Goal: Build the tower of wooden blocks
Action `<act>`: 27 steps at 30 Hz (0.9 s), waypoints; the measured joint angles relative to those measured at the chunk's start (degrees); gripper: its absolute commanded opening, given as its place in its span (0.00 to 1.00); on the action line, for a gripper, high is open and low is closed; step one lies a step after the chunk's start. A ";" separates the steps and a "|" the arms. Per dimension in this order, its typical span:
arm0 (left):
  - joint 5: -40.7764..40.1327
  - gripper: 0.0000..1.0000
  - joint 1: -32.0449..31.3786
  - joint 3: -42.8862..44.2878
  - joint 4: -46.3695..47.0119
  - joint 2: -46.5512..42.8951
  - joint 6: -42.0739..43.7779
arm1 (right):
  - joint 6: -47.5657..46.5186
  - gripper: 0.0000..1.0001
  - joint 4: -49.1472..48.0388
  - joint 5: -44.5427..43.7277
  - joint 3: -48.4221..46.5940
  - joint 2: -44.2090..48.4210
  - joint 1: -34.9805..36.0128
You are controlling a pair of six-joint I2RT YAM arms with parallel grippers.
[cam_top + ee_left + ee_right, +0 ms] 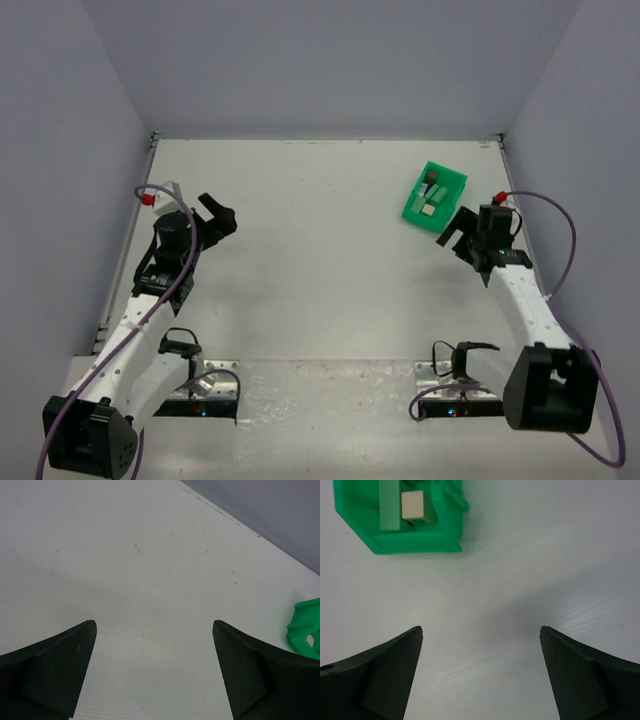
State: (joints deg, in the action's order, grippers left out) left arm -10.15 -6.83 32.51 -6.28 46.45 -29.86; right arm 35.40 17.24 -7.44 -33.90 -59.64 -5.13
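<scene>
**Tool state.** The left gripper and the right gripper both stand with jaws spread wide and nothing between them.

**Location of parts.** No tower is started. In the top view the green bin sits toward 1 o'clock on the table. It holds a tan cube, a light green block just beside it, and a dark block at the bin's 12 o'clock end. The right gripper hovers just beside the bin at its 5 o'clock. The left gripper is well apart from it, toward 9 o'clock.

**Handling.** The blocks are judged light, rigid and unbreakable, with smooth painted faces that may slip. Grip each cube on two opposite flat faces, near mid-height. The bin walls crowd the blocks, so descend vertically.
</scene>
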 measured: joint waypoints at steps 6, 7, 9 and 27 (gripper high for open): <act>-0.88 1.00 0.00 0.00 0.09 1.40 0.02 | -4.22 0.96 -2.66 -1.16 -18.85 -21.28 0.00; -1.15 1.00 0.00 0.00 -0.04 1.45 0.02 | -4.93 0.96 -3.38 -1.58 -21.23 -24.22 0.00; -1.53 1.00 0.00 0.00 -0.15 1.41 0.04 | -6.22 0.94 -4.23 -2.55 -25.24 -29.79 0.00; -3.00 1.00 0.00 0.02 -0.44 1.56 0.06 | -9.39 0.00 -7.43 -4.84 -26.82 -41.98 0.00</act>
State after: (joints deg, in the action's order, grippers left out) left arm -13.15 -6.83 32.54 -6.73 48.01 -29.80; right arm 26.01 9.80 -12.28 -60.71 -101.63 -5.13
